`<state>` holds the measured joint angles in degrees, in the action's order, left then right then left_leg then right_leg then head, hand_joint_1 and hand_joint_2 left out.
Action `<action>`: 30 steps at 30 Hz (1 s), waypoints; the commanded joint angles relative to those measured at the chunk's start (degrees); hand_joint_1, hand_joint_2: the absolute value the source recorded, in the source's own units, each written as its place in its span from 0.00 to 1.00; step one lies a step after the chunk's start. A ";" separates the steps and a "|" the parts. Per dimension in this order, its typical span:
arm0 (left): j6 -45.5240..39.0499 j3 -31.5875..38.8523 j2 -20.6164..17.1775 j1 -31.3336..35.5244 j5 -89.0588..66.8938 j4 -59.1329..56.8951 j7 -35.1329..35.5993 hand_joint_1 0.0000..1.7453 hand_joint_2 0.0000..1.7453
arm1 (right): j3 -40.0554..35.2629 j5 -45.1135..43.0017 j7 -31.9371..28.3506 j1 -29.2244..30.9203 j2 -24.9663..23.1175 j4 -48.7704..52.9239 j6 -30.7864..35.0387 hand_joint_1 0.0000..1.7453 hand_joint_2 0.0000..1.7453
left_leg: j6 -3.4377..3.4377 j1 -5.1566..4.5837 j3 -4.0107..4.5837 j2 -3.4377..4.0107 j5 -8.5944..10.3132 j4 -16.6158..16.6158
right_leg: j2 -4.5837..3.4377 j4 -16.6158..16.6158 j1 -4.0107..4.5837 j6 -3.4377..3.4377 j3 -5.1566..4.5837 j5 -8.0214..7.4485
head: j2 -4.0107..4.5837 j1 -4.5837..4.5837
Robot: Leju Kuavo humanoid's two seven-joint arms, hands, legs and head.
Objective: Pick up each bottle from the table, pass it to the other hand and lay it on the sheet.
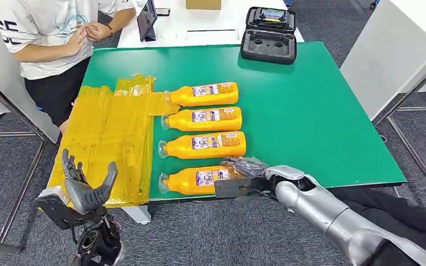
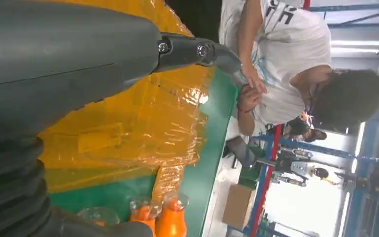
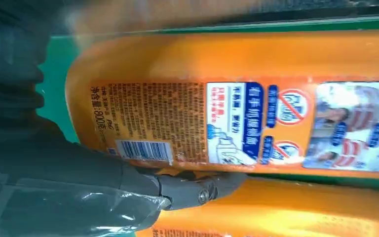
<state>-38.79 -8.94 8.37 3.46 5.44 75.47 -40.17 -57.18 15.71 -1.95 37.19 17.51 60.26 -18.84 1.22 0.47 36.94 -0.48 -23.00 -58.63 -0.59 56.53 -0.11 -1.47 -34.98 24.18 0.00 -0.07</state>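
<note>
In your head view, four orange bottles lie mid-frame on the green tabletop point(image 1: 310, 111); the right hand point(image 1: 244, 169) grips the nearest bottle point(image 1: 197, 179), beside the yellow sheet point(image 1: 111, 138). The left hand point(image 1: 86, 185) is spread, holding nothing, lower left. A black case point(image 1: 268, 36) sits top centre. Your right wrist view reads "800" on the label point(image 3: 177, 123).

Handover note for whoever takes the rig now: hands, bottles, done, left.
Right hand is at the base of the nearest bottle, fingers around it; the bottle lies on the table, not lifted.
Left hand is open, empty, raised at the near edge of the yellow sheet.
Four bottles lie in a row on the table; none fully on the sheet.
Done: nothing.
Left: lift, pass, lay down, all four.
</note>
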 commanded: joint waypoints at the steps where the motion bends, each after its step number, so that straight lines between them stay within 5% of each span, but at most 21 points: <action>1: 0.48 1.96 0.24 0.75 0.42 -2.68 0.17 0.00 1.00 | -3.80 0.41 -0.23 5.35 -2.37 -9.44 -1.86 0.00 1.00 | -0.05 -0.04 -0.38 0.18 -0.14 0.07 | -0.10 -0.05 -0.02 0.02 0.31 0.09 | 0.00 0.00; 5: 0.64 2.12 0.66 1.18 0.74 -3.69 0.17 0.00 1.00 | -4.69 0.54 -0.57 6.55 -2.85 -12.16 -2.83 0.06 1.00 | -0.04 -0.02 -0.24 0.09 -0.07 0.06 | -0.03 -0.04 -0.01 0.01 0.20 0.05 | 0.00 -0.02; 7: 0.77 2.12 0.71 1.05 0.72 -3.61 0.17 0.00 1.00 | -4.99 0.51 -0.89 6.70 -3.04 -12.80 -3.14 0.17 1.00 | -0.04 -0.02 -0.28 0.09 -0.08 0.06 | -0.02 -0.05 -0.01 0.01 0.25 0.07 | 0.00 0.00; 8: 0.61 2.19 0.79 1.04 0.77 -3.63 0.17 0.00 1.00 | -5.50 1.06 -0.82 7.02 -3.41 -13.62 -2.86 0.78 1.00 | -0.05 -0.02 -0.35 0.13 -0.12 0.07 | -0.05 -0.07 0.00 0.02 0.31 0.08 | 0.00 -0.02; 9: 1.05 2.06 0.78 0.97 0.91 -3.90 0.17 0.00 1.00 | -5.64 0.97 -1.04 7.05 -3.70 -14.09 -3.09 0.94 1.00 | -0.03 -0.02 -0.24 0.11 -0.08 0.06 | -0.05 -0.05 -0.01 0.01 0.21 0.05 | 0.00 0.00; 12: 0.95 1.94 1.03 0.40 1.02 -3.66 0.17 0.00 1.00 | -6.43 1.53 -1.62 7.51 -4.64 -16.21 -2.36 1.00 1.00 | -0.04 -0.04 -0.44 0.15 -0.13 0.11 | -0.06 -0.08 -0.03 0.02 0.38 0.11 | 0.00 0.02; 30: 0.64 2.10 1.11 -0.41 0.80 -2.60 0.17 0.00 1.00 | -6.40 1.53 -2.29 7.19 -5.39 -17.80 -0.99 1.00 1.00 | -0.05 0.00 -0.43 0.08 -0.09 0.09 | 0.00 -0.09 0.02 0.02 0.37 0.07 | 0.00 0.00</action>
<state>-38.25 -8.24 9.33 2.29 6.08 74.99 -40.17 -60.02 17.07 -4.39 42.75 13.14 46.82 -19.74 1.22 0.48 36.84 -0.46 -22.99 -58.63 -0.60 56.53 -0.10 -1.47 -34.91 24.17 0.00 -0.07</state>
